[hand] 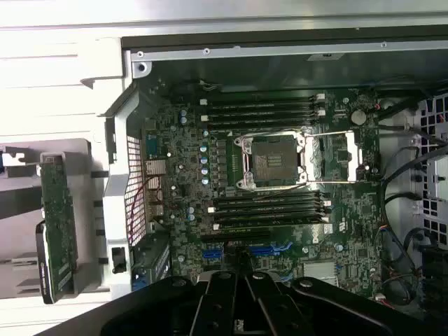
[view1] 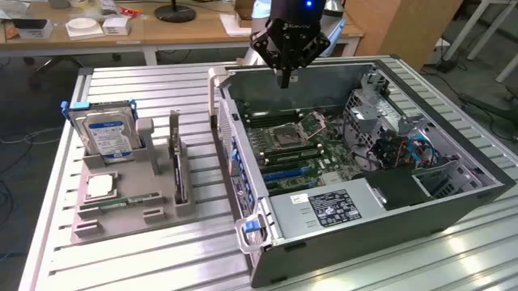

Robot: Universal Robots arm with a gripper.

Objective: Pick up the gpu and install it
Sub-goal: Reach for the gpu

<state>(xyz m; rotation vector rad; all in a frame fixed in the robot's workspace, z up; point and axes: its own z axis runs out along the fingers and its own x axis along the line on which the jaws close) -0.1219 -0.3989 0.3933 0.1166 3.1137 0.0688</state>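
We noted the gpu point(view1: 176, 159) on edge in the grey holder point(view1: 121, 212), left of the case point(view1: 348, 242), untouched. We judged pickup not begun: the gripper point(view1: 284, 82) hung empty, jaws together, over the motherboard. Grasping would need them parted.

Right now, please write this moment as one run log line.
gripper: shut, empty | place: above open computer case | gpu: upright in grey holder, not picked up | install: not done
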